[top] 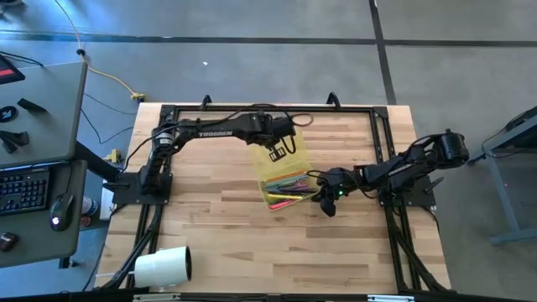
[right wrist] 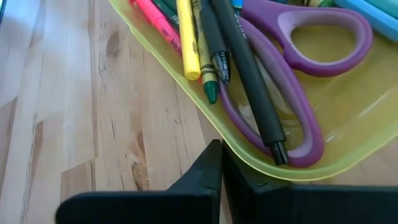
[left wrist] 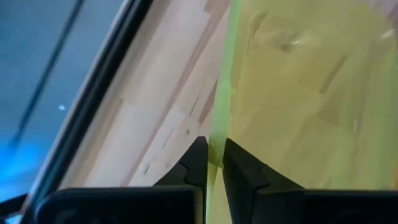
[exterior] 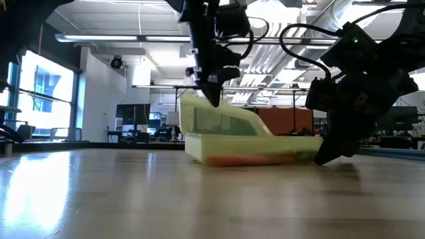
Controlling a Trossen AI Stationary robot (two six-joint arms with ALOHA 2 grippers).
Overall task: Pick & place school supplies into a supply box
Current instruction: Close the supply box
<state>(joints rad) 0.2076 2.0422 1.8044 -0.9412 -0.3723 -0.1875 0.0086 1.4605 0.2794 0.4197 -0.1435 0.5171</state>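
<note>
The yellow-green supply box lies mid-table with its base flat on the wood and its hinged lid raised at a slant. Inside the base lie pens, markers and crayons and purple-handled scissors. My left gripper reaches down from above, shut on the lid's upper edge. My right gripper is low at the base's right end, fingers shut. My left gripper pinches the lid's free rim between its two fingers, coming from above and pointing down. The lid stands tilted up from its hinge, while the base stays on the table. My right gripper has its shut fingertips against the outer side of the base's rim at the box's right end. It slants down from the table's right side, with its tips near the table top.
A big white cylinder roll lies near the table's near left corner. A black frame runs along the table's far edge and sides. Bare wood spreads between the box and the near edge. A desk with a keyboard stands left of the table.
</note>
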